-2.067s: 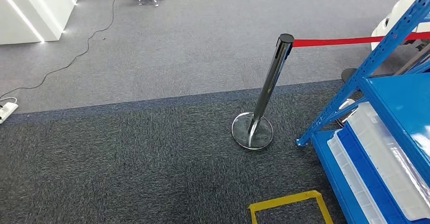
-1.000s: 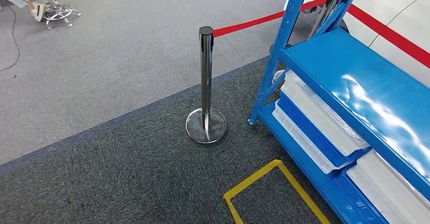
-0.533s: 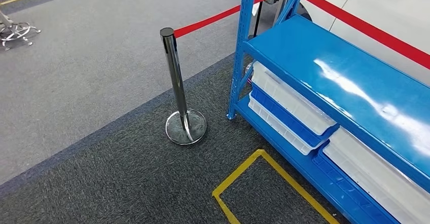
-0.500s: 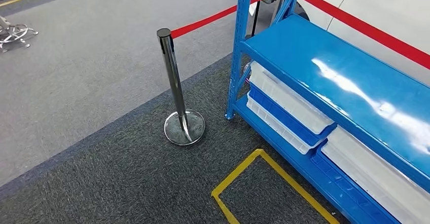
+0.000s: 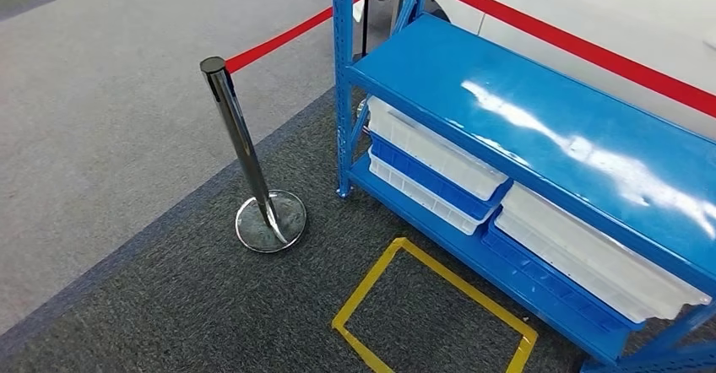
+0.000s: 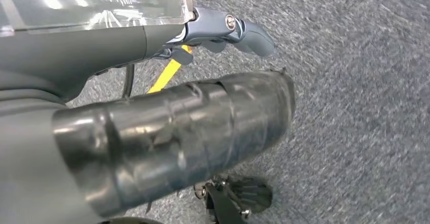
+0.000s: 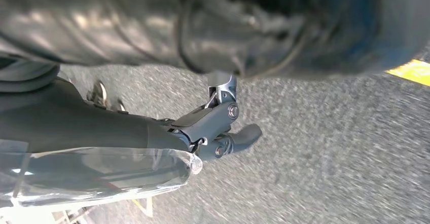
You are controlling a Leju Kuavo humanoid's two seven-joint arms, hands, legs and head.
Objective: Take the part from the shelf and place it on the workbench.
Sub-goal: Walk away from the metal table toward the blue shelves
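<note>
Blue shelf rack beside a roped-off carpet, both hands hanging over the floor.

The blue shelf rack (image 5: 540,128) stands on the dark carpet (image 5: 169,305); its upper board is bare and shiny, and on its lowest board lie white trays (image 5: 431,149) stacked with blue trays (image 5: 422,173) (I cannot tell any part in them). A red barrier belt (image 5: 279,40) runs from the chrome stanchion (image 5: 245,154) past the rack's left post. A yellow tape square (image 5: 435,305) marks the carpet before the rack's front edge. The left hand (image 6: 223,29) and the right hand (image 7: 218,127) hold nothing; if the fingers are spread or curled, I cannot tell.
</note>
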